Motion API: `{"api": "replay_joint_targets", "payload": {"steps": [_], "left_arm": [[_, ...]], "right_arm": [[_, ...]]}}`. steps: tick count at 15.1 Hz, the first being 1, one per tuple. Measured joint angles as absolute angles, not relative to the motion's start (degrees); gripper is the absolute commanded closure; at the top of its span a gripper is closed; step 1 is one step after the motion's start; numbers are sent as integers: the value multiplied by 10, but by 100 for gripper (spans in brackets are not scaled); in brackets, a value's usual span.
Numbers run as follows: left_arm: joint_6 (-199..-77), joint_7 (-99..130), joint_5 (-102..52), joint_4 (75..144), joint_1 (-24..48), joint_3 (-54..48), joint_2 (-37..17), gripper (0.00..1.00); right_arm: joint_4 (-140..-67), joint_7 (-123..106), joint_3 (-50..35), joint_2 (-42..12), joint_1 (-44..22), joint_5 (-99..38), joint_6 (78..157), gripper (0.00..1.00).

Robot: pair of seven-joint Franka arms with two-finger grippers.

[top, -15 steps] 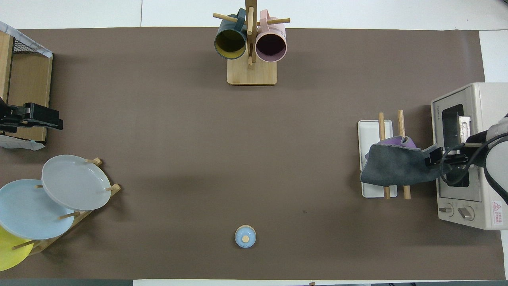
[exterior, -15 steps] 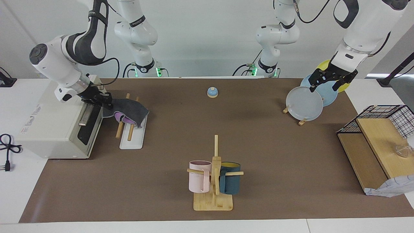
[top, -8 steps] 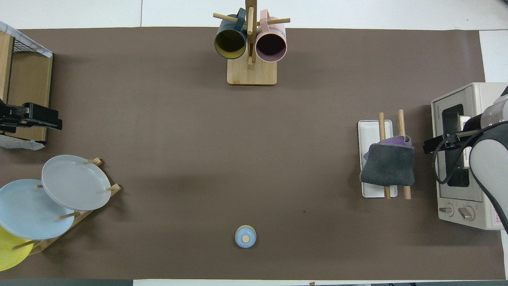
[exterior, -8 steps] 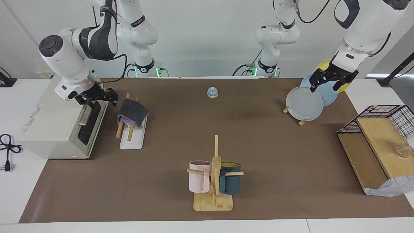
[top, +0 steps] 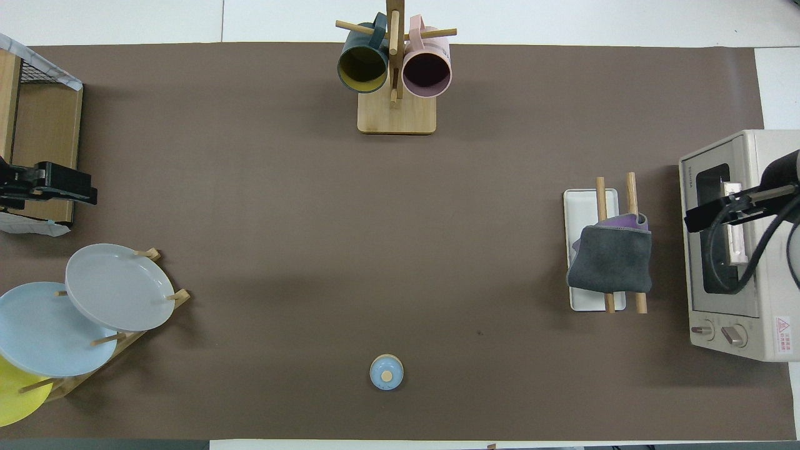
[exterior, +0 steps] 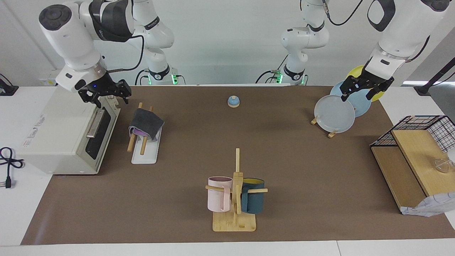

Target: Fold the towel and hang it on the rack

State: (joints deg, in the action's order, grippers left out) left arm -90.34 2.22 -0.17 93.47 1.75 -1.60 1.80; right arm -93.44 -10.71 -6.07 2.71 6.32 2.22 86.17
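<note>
**Towel draped on the rack, right claw free above the toaster oven**

The thin folded towel (exterior: 145,123), dark grey outside with a purple face peeking from under its fold, lies over the two light wooden rods of the white-based rack (exterior: 144,156). It covers the part of the rods closer to the robots and leaves their other ends bare. The right gripper (exterior: 105,94) hangs over the top edge of the cream toaster oven (exterior: 57,138), its fingers apart and holding nothing. The towel sits below this claw and off to its side, toward the middle of the table, apart from it with clear air between.

Judged from how the cloth lies, the hanging looks done, and what remains is to clear away cleanly. To do that well, the right claw should lift straight up before swinging home, keeping its spread fingers away from the oven's handle and the rod tips. One corner of the cloth droops lower on the side away from the claw, so any brush could pull it off.

The left gripper (exterior: 363,89) waits with fingers spread over the pale plates on their small wooden stand (exterior: 330,132), well apart from the towel
</note>
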Motion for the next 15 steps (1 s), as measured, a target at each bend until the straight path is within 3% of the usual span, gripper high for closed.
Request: {"api": "replay_joint_targets", "payload": {"steps": [4, 15], "left_arm": [[-903, 22, -2, 935, 16, -15, 18, 0], [-903, 22, -2, 935, 15, -15, 18, 0]], "right_arm": [[-923, -7, -61, 16, 32, 24, 849, 0], [-915, 4, -53, 10, 36, 35, 849, 0]]}}
